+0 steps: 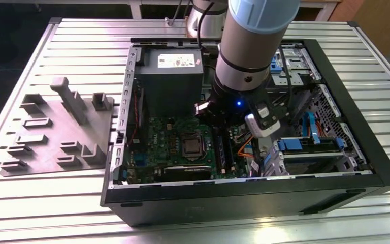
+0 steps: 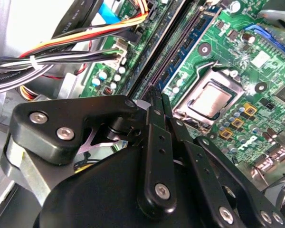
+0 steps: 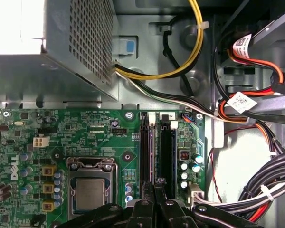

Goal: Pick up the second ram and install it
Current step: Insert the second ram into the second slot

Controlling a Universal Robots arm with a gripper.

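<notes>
The pincer [image 3: 157, 181] is clenched: in the first wrist view I see its black fingertips [image 3: 151, 190] drawn together on the near end of the second ram [image 3: 153, 147]. The ram shows as a thin strip seen edge-on, standing upright in line with the black memory slots. In the second wrist view the pincer [image 2: 155, 92] has its tips pressed close, poised right over the same row of slots on the green motherboard [image 2: 237, 57].

From my exterior view, the arm [image 1: 249, 51] reaches straight down into the open computer case [image 1: 249, 195], its wrist above the middle of the board. The ram sits inside that case, between the processor socket [image 3: 90, 192] on one side and a row of small capacitors [image 3: 185, 173] on the other. The socket's metal lid [image 2: 211, 99] is near the fingers but apart from them.

The grey power supply [image 1: 171, 71] fills the far part of the case, with yellow and black cables [image 3: 194, 42] looping out past it. A thick black cable bundle [image 3: 256, 190] lies beside the board's edge.

On the desk [image 1: 46, 203], at the exterior view's left and close beside the case, lies the grey moulded fixture tray [image 1: 53, 137].
</notes>
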